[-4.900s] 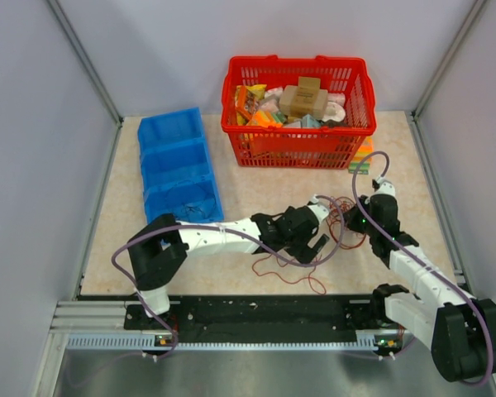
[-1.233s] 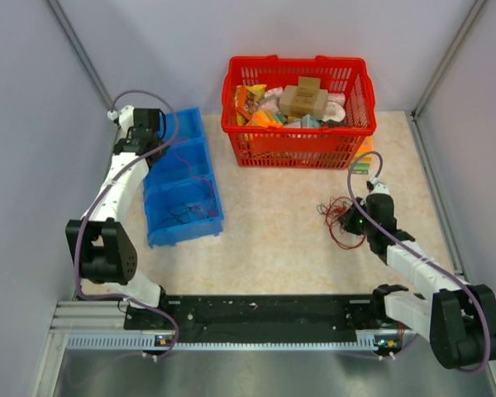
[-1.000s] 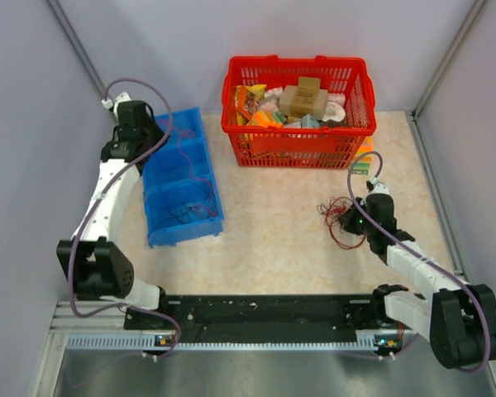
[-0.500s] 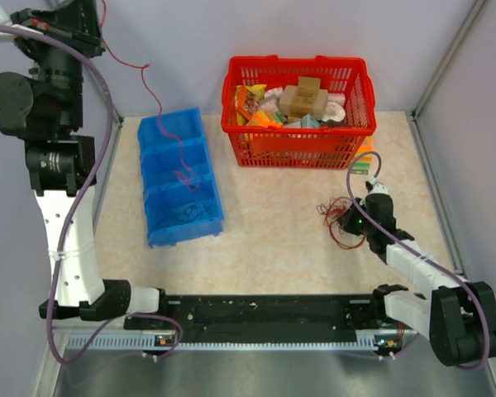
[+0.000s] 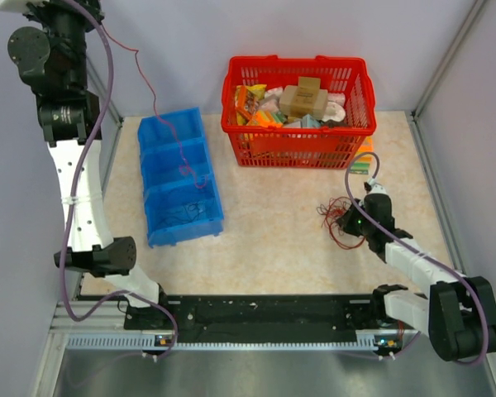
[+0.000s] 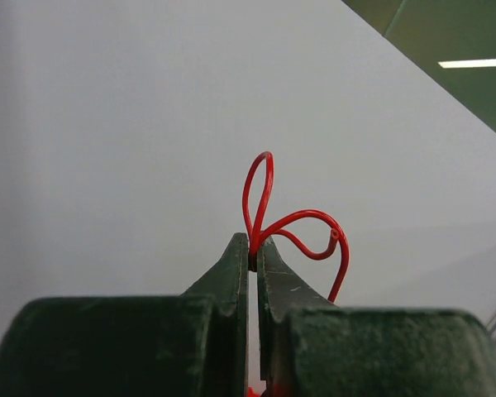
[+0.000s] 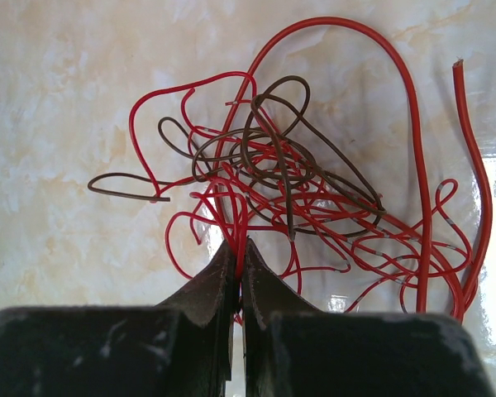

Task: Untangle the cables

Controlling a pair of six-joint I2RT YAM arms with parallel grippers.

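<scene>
Left gripper: clamped on one red wire that trails below me.
Right gripper: pinching the cables just ahead.
Risk: the thin wire may slip free if I jerk.

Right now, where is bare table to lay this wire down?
Widest free patch: table between bin and tangle, near side of the basket. A narrower strip runs between bin and rail. Crowded around the right claw, shut on the tangle.
</scene>
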